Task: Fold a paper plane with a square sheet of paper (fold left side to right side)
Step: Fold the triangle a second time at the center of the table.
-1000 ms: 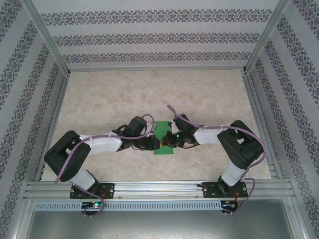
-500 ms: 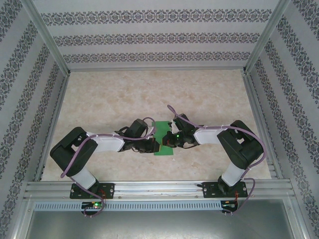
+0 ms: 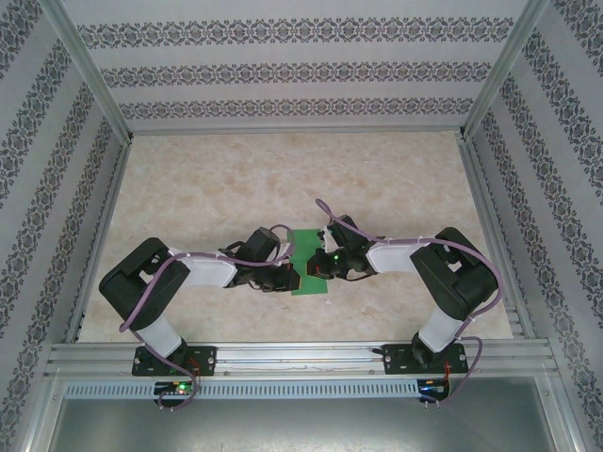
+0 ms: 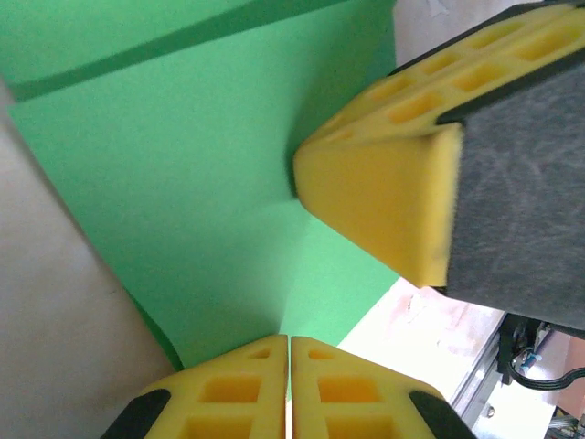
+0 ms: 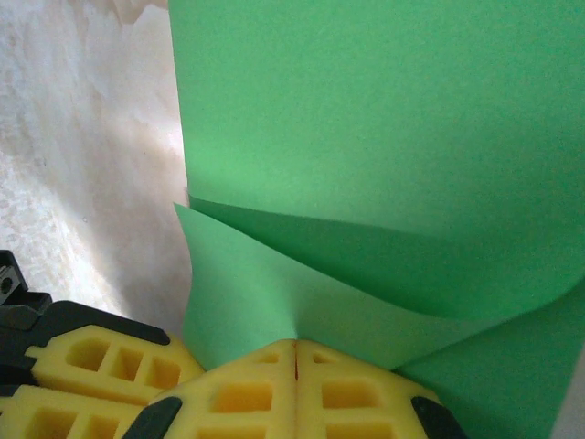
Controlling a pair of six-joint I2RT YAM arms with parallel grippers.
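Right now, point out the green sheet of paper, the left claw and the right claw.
square sheet of paper (image 4: 174, 183), left wrist view, on its flat green face.
left claw (image 4: 289, 352), left wrist view, seam between its shut yellow fingertips.
right claw (image 5: 296, 352), right wrist view, seam between its shut yellow fingertips.

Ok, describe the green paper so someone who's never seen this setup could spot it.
On the marbled beige table, look near the front edge, where the left arm and right arm reach toward each other. Between them lies the square sheet of paper, both arms' jaws shut on it. Bright green and partly folded, it stands out from the beige top and black-and-white arms.
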